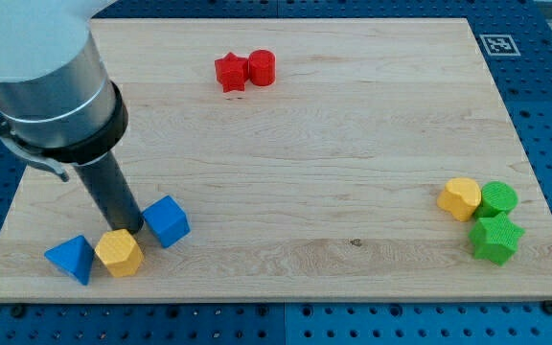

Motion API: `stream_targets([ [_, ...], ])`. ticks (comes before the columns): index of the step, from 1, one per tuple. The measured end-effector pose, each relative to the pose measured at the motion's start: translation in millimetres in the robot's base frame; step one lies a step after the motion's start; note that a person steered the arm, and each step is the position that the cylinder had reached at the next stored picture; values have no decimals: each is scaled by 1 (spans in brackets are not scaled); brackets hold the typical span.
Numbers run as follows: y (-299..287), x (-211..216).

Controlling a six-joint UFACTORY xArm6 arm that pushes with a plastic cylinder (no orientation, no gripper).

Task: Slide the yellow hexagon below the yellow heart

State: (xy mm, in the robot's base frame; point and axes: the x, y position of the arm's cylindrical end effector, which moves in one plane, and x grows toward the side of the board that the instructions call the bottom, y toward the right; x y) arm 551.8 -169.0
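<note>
The yellow hexagon lies near the board's bottom left corner, between a blue triangle on its left and a blue cube on its upper right. The yellow heart lies far away at the view's right edge. My tip is at the hexagon's upper edge, in the gap between the hexagon and the blue cube, and appears to touch the hexagon. The thick grey arm body rises from the rod toward the view's top left and hides that corner of the board.
A green round block touches the heart's right side, and a green star-like block sits just below it. A red star and a red cylinder sit together near the top middle. The wooden board lies on a blue pegboard.
</note>
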Motion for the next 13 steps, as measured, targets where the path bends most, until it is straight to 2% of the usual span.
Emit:
stream_targets([
  [3, -64, 2],
  [4, -101, 17],
  [5, -111, 46],
  [6, -98, 65],
  [8, -51, 55],
  [11, 59, 52],
  [13, 45, 48],
])
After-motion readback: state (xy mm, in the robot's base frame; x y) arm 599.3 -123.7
